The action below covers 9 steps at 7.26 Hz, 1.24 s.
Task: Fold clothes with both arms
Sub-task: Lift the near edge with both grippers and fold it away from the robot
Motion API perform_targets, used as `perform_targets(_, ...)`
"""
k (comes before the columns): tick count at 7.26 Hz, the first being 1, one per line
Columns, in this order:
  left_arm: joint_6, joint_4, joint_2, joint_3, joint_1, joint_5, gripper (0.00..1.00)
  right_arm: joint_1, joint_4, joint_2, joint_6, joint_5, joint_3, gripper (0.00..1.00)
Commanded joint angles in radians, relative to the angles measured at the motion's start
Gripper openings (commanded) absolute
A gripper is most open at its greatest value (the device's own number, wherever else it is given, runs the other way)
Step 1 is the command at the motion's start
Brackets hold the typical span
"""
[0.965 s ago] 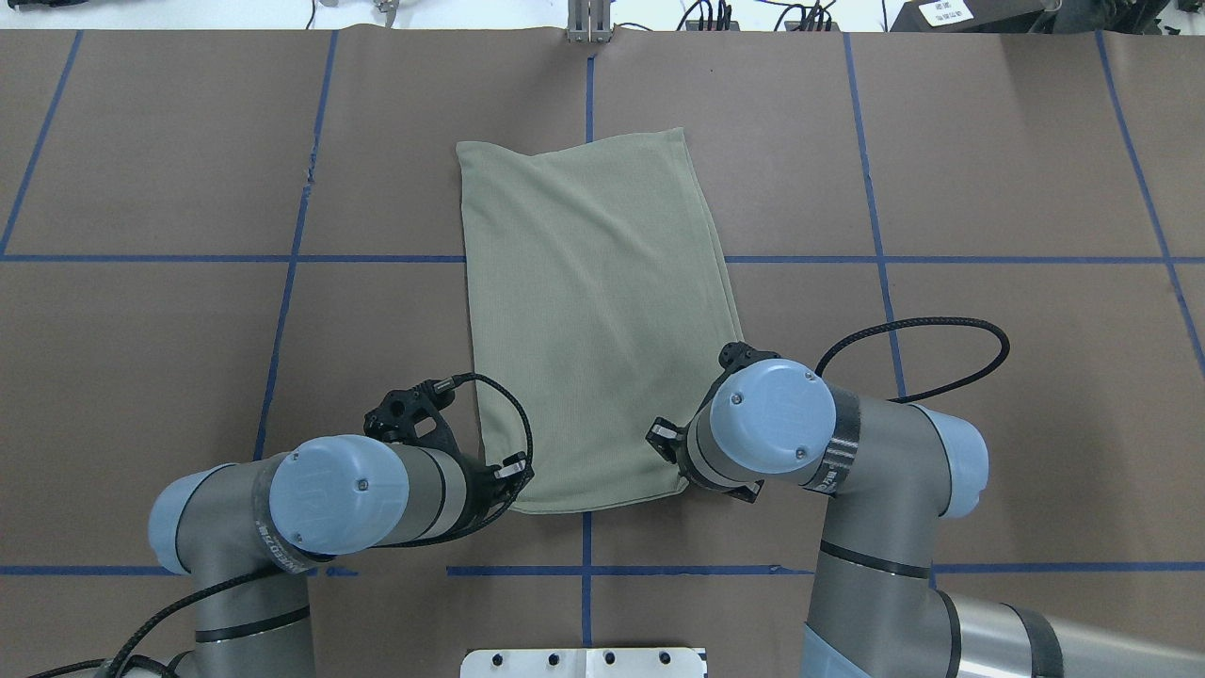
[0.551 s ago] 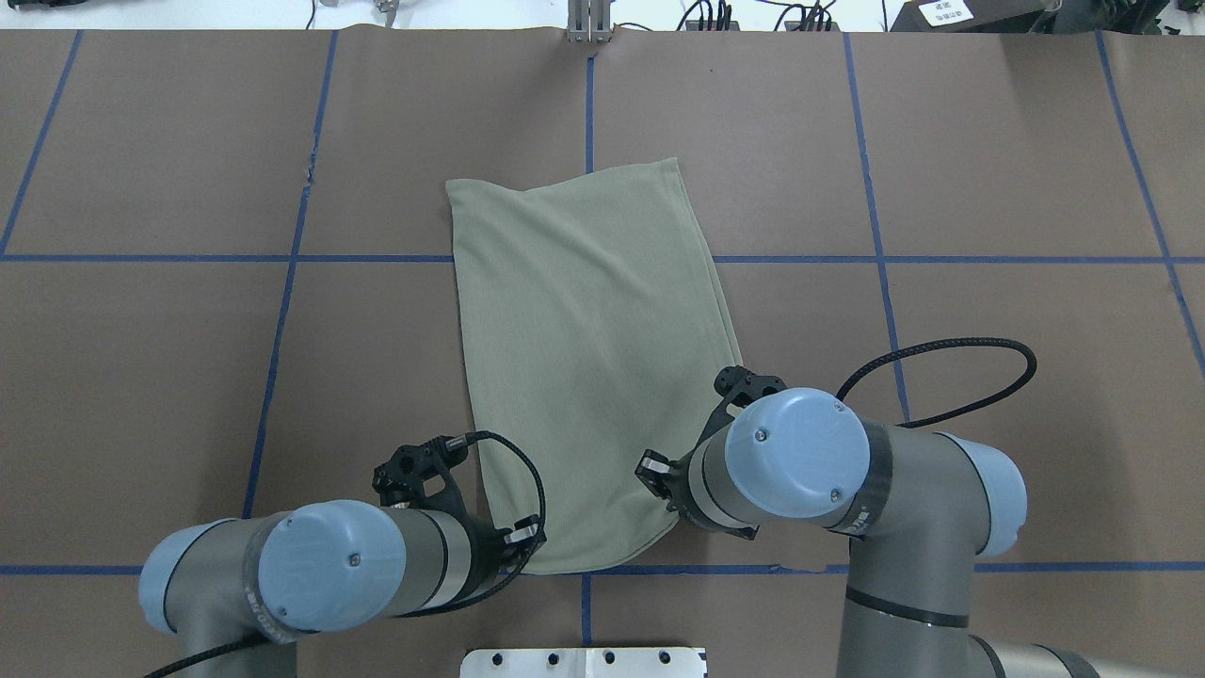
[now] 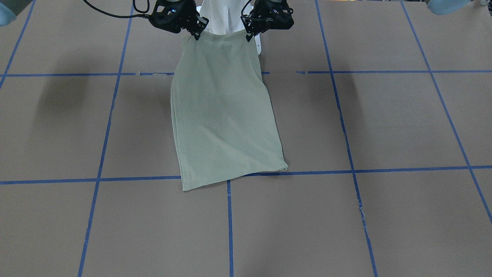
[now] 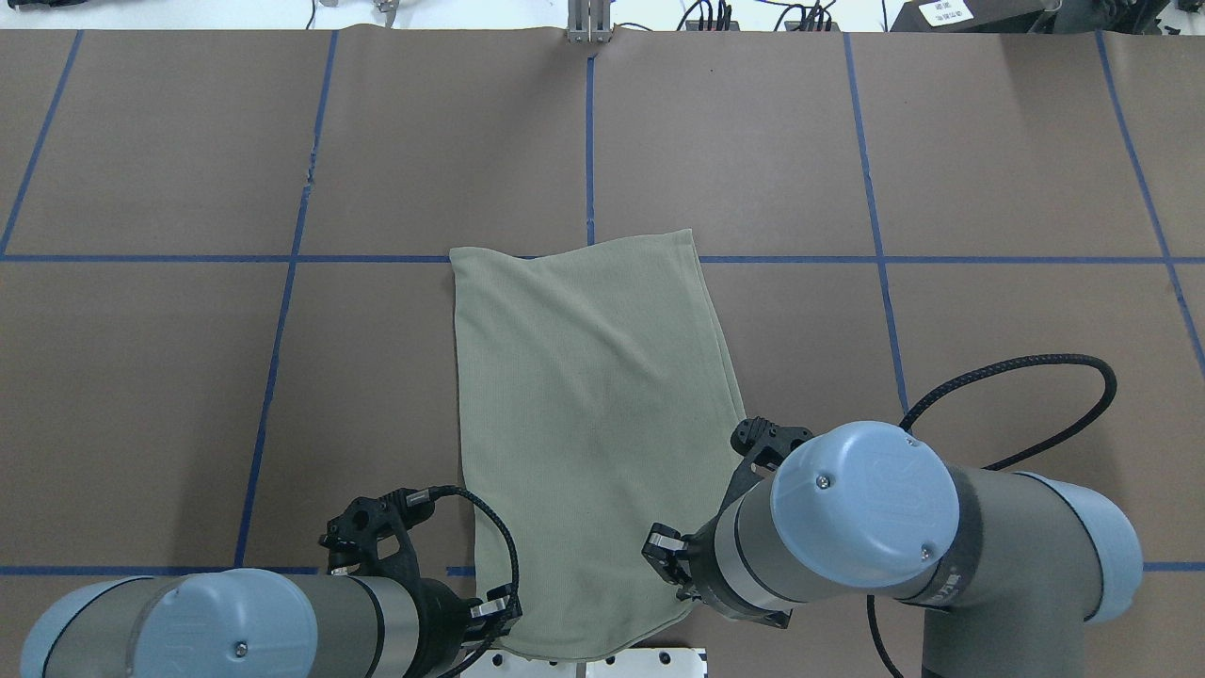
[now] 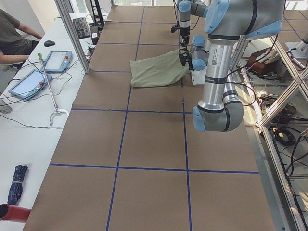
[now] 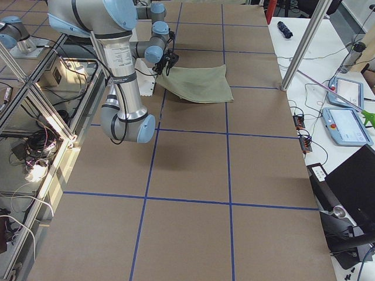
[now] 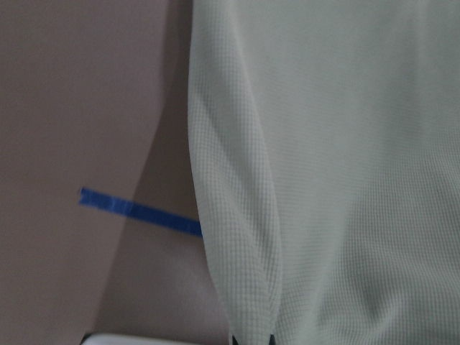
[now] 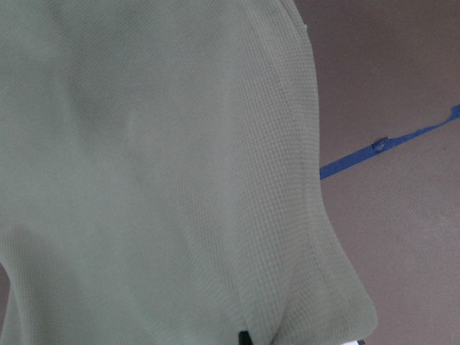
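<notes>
- Front-facing view: the green shirt (image 3: 225,115), folded into a long narrow strip, lies on the brown counter (image 3: 384,123). Its end nearest the robot is raised. One corner is clenched in the left fingers (image 3: 249,37) and the other in the right fingers (image 3: 196,36), just in front of the white pedestal (image 3: 219,17).
- Overhead view: the shirt's far edge lies along a blue tape line (image 4: 941,259). Its near end reaches over the pedestal at the bottom edge, with the fingers pinching it on either side.
- Left wrist view: the shirt fills the right side, and dark fingertips at the bottom edge grip its folded border.
- Right wrist view: the shirt fills the left side, with a dark fingertip pressed into it at the bottom.
- Side views: the shirt slopes up from the counter to both pairs of fingers.
</notes>
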Motion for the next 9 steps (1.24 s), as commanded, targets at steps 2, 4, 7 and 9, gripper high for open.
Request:
perform_targets(2,0.003,0.017,-0.030,0.021,-0.110,-0.007,0.00,0.125,0.005,0.022,-0.025,-0.012,-0.035,0.00)
perform_targets(4,0.009,0.018,-0.128,0.115,-0.247,-0.013,0.00,0.234,0.046,0.125,-0.110,-0.012,-0.196,0.00)
perform_targets(7,0.067,0.001,-0.168,0.231,-0.378,-0.039,0.00,0.346,0.233,0.161,-0.119,-0.010,-0.379,0.00)
perform_targets(9,0.083,-0.005,-0.196,0.284,-0.410,-0.039,0.00,0.373,0.257,0.253,-0.123,-0.006,-0.523,0.00)
